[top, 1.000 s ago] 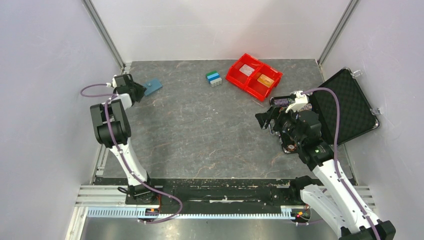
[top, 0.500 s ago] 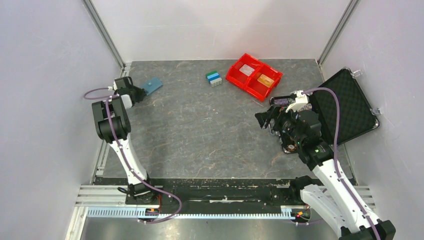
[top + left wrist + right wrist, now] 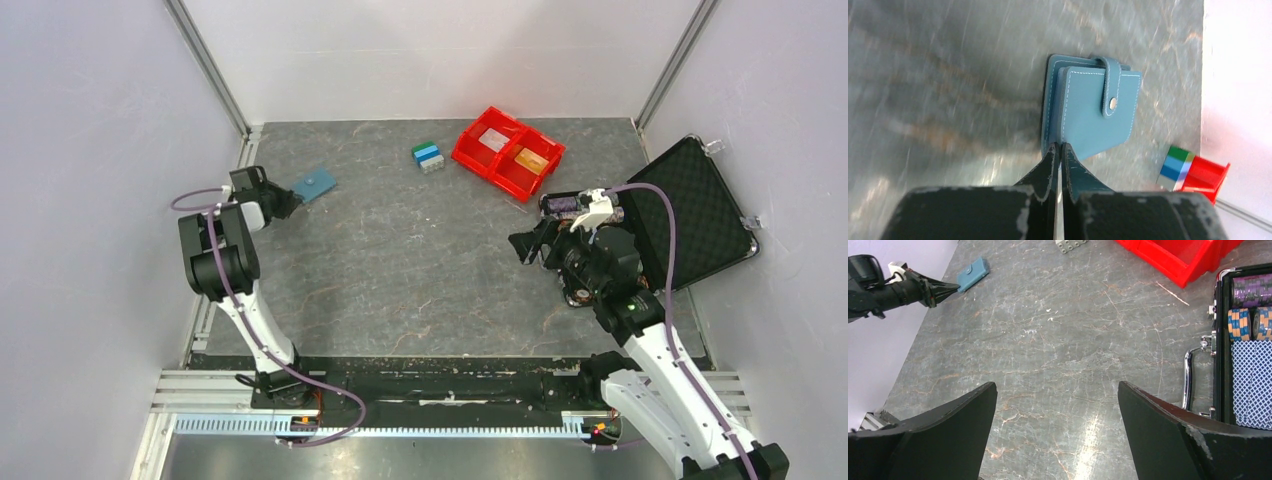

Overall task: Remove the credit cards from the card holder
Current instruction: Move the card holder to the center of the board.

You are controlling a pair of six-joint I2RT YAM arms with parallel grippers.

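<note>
while your left gripper (image 3: 1058,150) sat pinched on the near edge of the closed blue holder (image 3: 1095,110) at the table's (image 3: 400,270) far left, your right gripper (image 3: 1058,390) gaped wide, holding nothing, white card (image 3: 492,140) and orange card (image 3: 531,160) lay in separate red bin (image 3: 478,168) compartments

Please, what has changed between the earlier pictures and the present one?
The left tool, shut on an edge of the card holder, has drawn it a little nearer to the arm bases and slightly to the right. The right tool stayed open and almost in place. The red bin and the black case did not move.
</note>
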